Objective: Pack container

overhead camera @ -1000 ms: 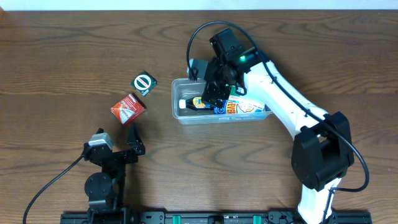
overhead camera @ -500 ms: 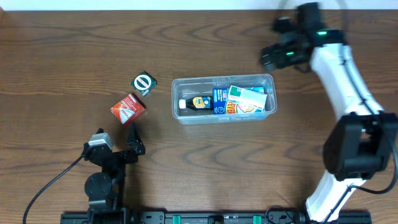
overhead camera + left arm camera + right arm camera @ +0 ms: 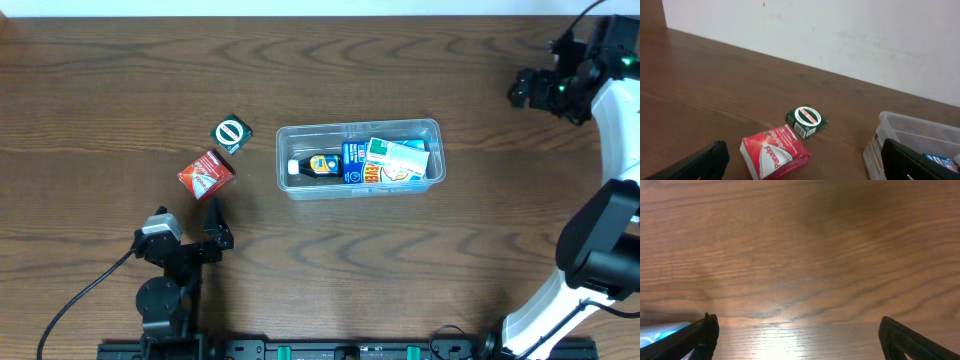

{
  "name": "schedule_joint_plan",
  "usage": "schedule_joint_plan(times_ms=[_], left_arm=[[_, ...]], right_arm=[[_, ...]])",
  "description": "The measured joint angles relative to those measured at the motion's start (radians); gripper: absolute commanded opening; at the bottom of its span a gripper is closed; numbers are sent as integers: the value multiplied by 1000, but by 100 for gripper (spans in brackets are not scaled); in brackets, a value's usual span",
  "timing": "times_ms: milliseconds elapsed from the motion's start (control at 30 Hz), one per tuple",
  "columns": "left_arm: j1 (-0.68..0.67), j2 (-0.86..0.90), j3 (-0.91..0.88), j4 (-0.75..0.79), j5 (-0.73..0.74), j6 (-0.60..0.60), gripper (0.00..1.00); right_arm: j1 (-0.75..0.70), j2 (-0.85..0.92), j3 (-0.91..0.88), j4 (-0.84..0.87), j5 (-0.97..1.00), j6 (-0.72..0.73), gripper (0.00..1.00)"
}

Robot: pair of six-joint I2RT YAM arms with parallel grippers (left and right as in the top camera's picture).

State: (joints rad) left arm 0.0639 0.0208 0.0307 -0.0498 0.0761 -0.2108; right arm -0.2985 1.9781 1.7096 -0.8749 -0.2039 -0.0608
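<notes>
The clear plastic container (image 3: 357,133) stands mid-table and holds a dark bottle (image 3: 318,165), a blue box (image 3: 357,162) and a white-and-green pack (image 3: 398,158). Its corner shows at the right of the left wrist view (image 3: 900,131). A red Panadol box (image 3: 206,173) and a small green box with a white ring (image 3: 231,134) lie left of it; both show in the left wrist view, red (image 3: 775,151) and green (image 3: 807,120). My left gripper (image 3: 212,227) is open and empty, near the front edge, just short of the red box. My right gripper (image 3: 532,88) is open and empty over bare wood at the far right.
A white wall (image 3: 840,35) runs along the table's far edge. The right wrist view shows mostly wood grain with a glare patch (image 3: 785,330).
My right arm has lifted out of the container, where it was above the bottle, and swung away to the far right. The bottle stays in the container. The left arm has not moved.
</notes>
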Motion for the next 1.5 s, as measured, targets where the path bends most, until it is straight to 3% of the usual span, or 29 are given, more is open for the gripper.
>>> schedule_joint_plan(times_ms=[200,667,867,1133,1400,1500], left_arm=[[0,148,133,-192,19,-29,98],[25,975,998,-620,116,87,98],[135,1223,1130,-661,131,124,98],[231,1321,1131,-655,180,381,98],[201,1361,1131,-654,187,761,98],[187,1410,1131,-654,180,846,98]], right_arm=[[-21,0,0,-2,-1,3,99],[-21,0,3,-3,-2,3,99],[-21,0,3,-3,-1,3,99],[-21,0,3,-3,-1,3,99],[-21,0,3,-3,-1,3,99],[-21,0,3,-3,-1,3,99]])
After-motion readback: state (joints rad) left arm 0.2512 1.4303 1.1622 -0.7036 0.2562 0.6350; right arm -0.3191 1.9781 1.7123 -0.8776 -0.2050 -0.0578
